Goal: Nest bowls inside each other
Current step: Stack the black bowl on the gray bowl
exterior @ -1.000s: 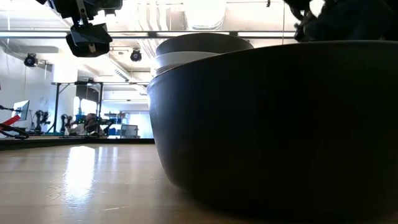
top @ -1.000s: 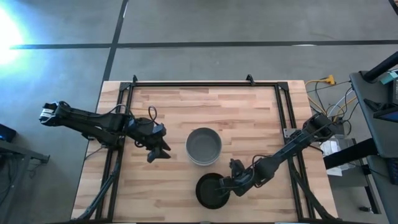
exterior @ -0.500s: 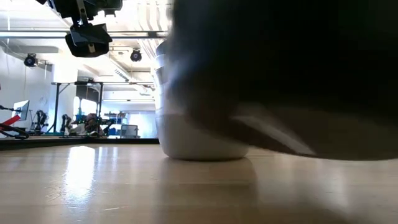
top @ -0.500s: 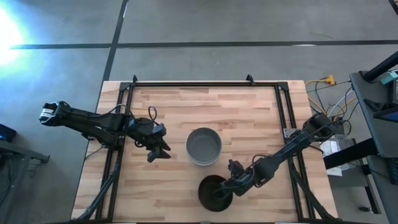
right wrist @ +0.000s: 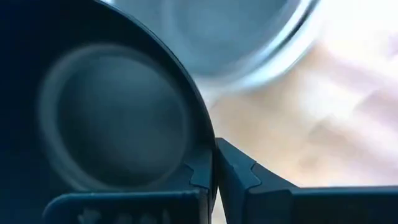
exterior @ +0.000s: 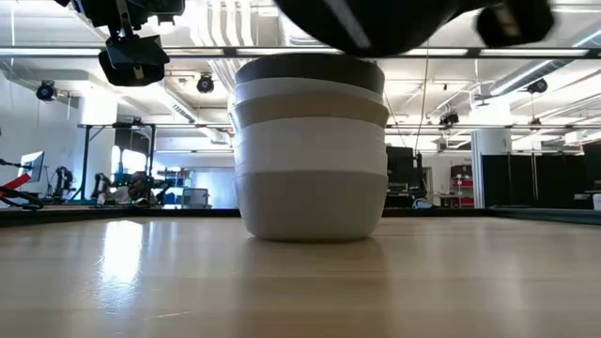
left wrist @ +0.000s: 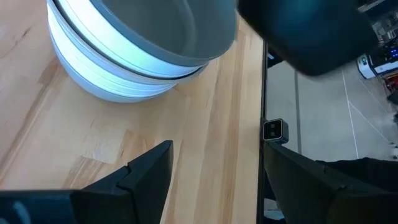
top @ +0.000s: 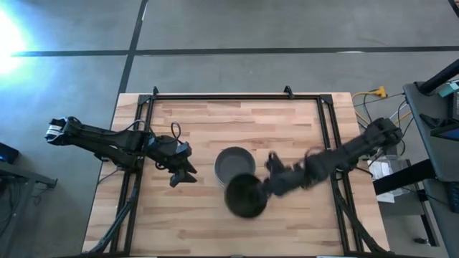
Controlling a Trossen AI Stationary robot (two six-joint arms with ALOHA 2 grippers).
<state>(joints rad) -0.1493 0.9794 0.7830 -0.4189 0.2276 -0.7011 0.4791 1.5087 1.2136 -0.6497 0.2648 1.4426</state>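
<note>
**Black bowl carried toward the stack**

From above, my right gripper [top: 267, 188] pinched the rim of the black bowl [top: 244, 196], holding it by the edge so its base stayed free to drop into the stack of bowls [top: 233, 166] at the table's [top: 287, 129] middle. The bowl overlapped the stack's near edge. My left gripper [top: 183, 174] waited well apart, out of the way.

At table height, the stack [exterior: 310, 150] stood with a dark grey bowl on top, and the black bowl [exterior: 376, 19] hung above it, clear of the rim.

My left wrist view showed my left fingers [left wrist: 146, 171] spread and empty.

My right wrist view showed my fingers [right wrist: 233, 171] clamped across the black bowl's wall [right wrist: 112, 118].
</note>
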